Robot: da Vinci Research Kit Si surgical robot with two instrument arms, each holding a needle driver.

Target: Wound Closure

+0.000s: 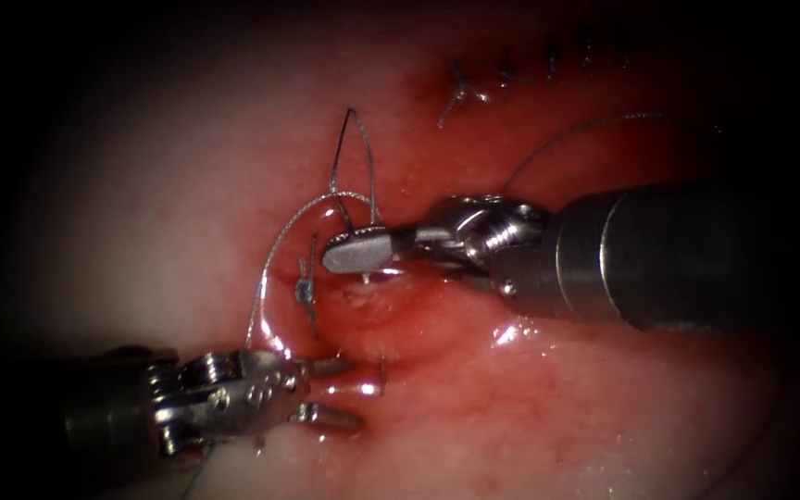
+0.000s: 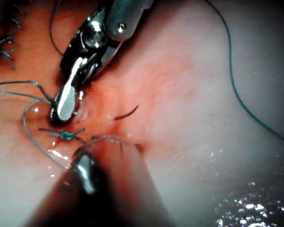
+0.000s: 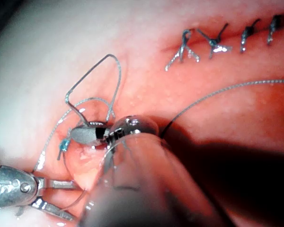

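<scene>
My right tool (image 1: 335,255) comes in from the right with its jaws shut on the needle near its tail end, from which the thread (image 1: 354,148) rises in a tall loop (image 3: 109,71). A second strand arcs left and down toward my left tool (image 1: 356,394), which lies low at the left with its jaws open and nothing between them. Just beyond those jaws a short curved piece of the needle (image 1: 381,368) (image 2: 127,112) sticks out of the tissue, with only the middle buried. A bluish knot (image 1: 306,292) (image 2: 65,135) sits left of the open cut (image 1: 372,296).
Several finished stitches (image 1: 502,79) (image 3: 213,42) close the cut toward the upper right. A long strand of thread (image 1: 585,125) trails off to the right over the right tool's shaft. Red fluid wets the tissue around the cut.
</scene>
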